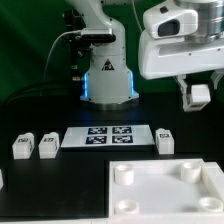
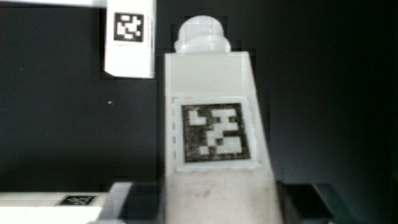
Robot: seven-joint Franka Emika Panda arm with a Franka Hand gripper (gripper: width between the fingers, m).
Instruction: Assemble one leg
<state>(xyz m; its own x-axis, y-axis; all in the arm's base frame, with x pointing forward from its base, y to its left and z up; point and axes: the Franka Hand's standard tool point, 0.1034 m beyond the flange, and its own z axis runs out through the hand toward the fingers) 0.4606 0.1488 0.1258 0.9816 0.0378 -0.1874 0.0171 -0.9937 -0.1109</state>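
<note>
My gripper (image 1: 198, 97) is shut on a white leg (image 1: 200, 95) and holds it in the air at the exterior view's right, well above the table. In the wrist view the leg (image 2: 221, 110) stands lengthwise between the dark fingers (image 2: 313, 198), with its black-and-white tag facing the camera and its rounded peg at the far end. Three more white legs lie on the black table: two side by side at the left (image 1: 22, 146) (image 1: 47, 145), and one right of the marker board (image 1: 165, 140).
The marker board (image 1: 108, 137) lies mid-table, and part of it shows in the wrist view (image 2: 128, 40). The large white tray (image 1: 150, 195) with round corner sockets fills the front right. The robot base (image 1: 108, 75) stands behind.
</note>
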